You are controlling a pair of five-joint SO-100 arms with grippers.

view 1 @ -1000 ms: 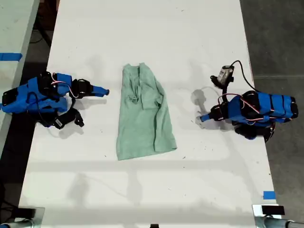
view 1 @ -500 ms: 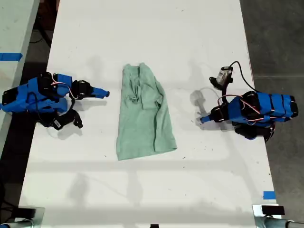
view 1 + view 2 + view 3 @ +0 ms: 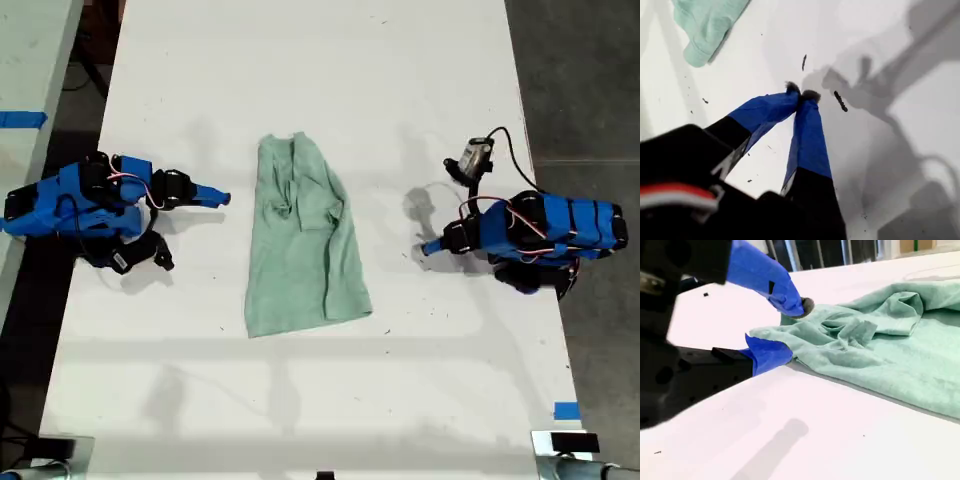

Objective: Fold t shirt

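T shirt (image 3: 303,240) mid-table (image 3: 300,60), edges free, both arms well apart

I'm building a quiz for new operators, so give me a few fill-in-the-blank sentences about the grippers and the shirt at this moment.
1. My first gripper is ____, with nothing between its tips.
2. My second gripper is ____, close to the edge of the t shirt.
3. In the exterior view, the t shirt lies ____ the two arms.
4. The table under the t shirt is ____ in colour.

Missing words: shut; open; between; white
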